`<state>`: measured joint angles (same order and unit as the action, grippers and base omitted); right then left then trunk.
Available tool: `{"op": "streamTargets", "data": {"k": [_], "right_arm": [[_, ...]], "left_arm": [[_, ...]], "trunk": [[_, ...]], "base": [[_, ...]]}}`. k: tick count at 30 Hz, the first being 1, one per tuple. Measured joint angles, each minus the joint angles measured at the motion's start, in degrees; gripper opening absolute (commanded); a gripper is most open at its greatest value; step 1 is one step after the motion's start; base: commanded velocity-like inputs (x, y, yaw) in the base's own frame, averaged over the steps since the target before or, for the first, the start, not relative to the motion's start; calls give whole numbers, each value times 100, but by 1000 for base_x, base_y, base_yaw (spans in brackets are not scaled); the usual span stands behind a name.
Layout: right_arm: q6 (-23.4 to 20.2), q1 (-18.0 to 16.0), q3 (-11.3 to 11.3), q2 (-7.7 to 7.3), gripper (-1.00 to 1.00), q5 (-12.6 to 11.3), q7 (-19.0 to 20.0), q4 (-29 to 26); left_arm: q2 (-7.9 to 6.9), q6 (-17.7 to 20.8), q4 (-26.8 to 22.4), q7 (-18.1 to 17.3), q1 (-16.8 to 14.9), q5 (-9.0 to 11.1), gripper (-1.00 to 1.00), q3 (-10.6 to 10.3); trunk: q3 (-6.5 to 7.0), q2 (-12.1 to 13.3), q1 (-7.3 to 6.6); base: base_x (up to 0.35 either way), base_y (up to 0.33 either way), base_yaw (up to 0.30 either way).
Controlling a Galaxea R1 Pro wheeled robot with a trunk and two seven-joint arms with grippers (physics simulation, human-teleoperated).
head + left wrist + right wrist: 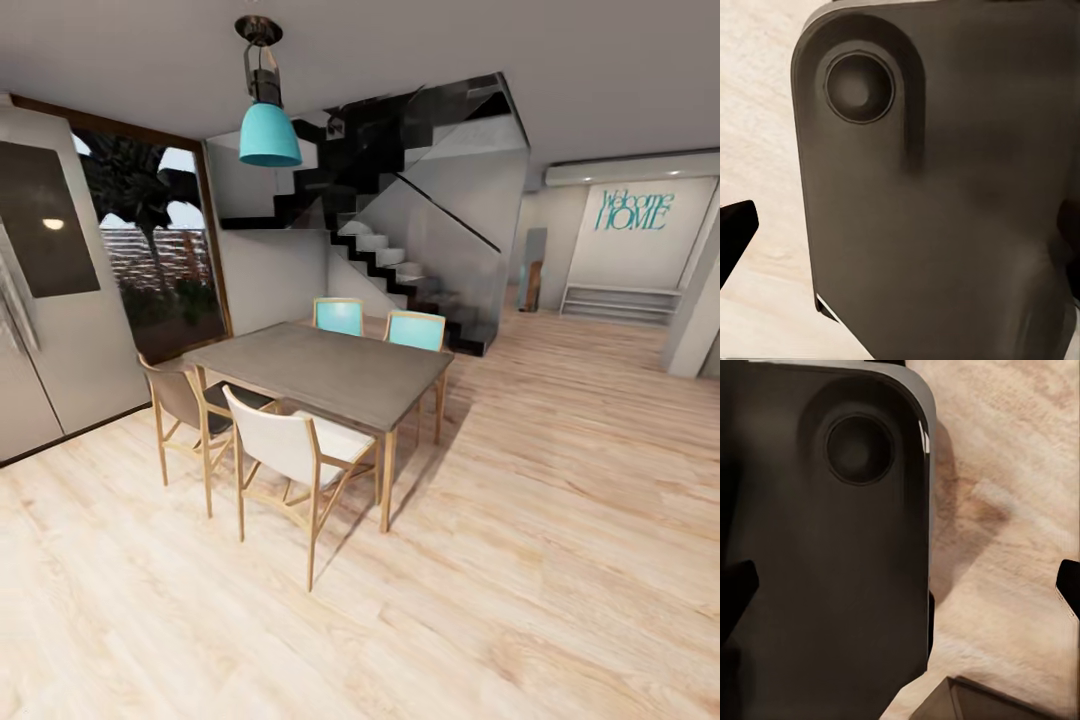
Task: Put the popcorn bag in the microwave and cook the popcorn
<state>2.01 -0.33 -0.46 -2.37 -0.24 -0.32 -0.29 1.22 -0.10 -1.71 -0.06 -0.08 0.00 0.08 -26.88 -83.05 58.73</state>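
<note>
Beyond the grey rectangular dining table (330, 375) we see black stairs (400, 260); a turquoise pendant lamp (269, 130) hangs above it, wooden chairs (300, 450) around it. Each wrist camera faces dark robot housing (945, 210) over pale plank floor (1012, 547); both pincers' fingertips stand apart, released.

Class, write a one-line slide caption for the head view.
Dining table with four chairs under a turquoise pendant lamp, dark staircase behind.

My head camera looks forward and slightly down across a dining room, the dining table (330, 375) at middle distance and the staircase (400, 250) beyond. Each of my wrist cameras points down, pressed very close to a dark panel of my own body (945, 210). All three views share the pale wood floor (560, 560).
</note>
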Motion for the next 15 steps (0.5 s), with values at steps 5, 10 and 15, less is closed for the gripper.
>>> {"op": "streamTargets", "data": {"k": [5,10,15], "right_arm": [[4,0,-1,8,100,1,0,-71],[-12,0,-1,9,100,7,-22,-96],[-7,0,12,9,100,8,-24,-79]], "left_arm": [[0,1,0,-1,0,0,100,0],[0,2,0,-1,0,0,100,0],[0,2,0,2,0,0,100,0]], "trunk": [[-4,0,0],[-16,0,0],[-29,0,0]], "base": [[0,0,287],[0,0,287],[0,0,286]]}}
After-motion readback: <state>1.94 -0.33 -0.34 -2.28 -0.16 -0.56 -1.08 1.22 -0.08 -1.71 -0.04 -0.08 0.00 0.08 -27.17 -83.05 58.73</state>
